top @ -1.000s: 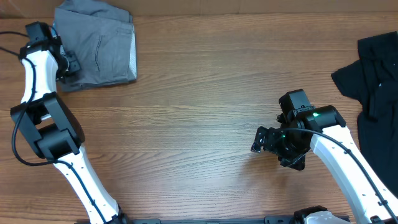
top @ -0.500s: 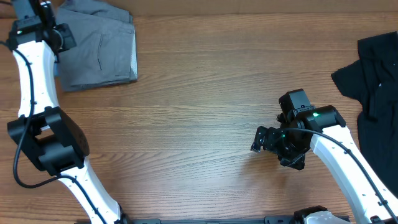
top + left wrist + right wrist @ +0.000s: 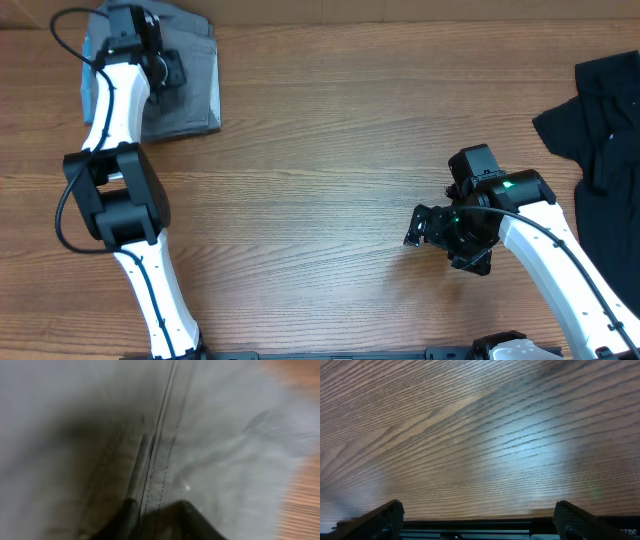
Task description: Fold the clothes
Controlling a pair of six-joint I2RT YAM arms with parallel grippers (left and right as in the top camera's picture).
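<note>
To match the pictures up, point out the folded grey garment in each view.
Overhead: grey garment in the top left corner, left gripper over it.
Left wrist: garment fills nearly the frame, seam down the middle.
Right wrist: not in it.
Shared landmark: wood-grain table.

Overhead camera looks straight down, far enough to take in most of the tabletop (image 3: 330,150). Left wrist camera sits very near the grey garment (image 3: 225,460), blurred; overhead shares it. Right wrist camera faces bare wood, close.
</note>
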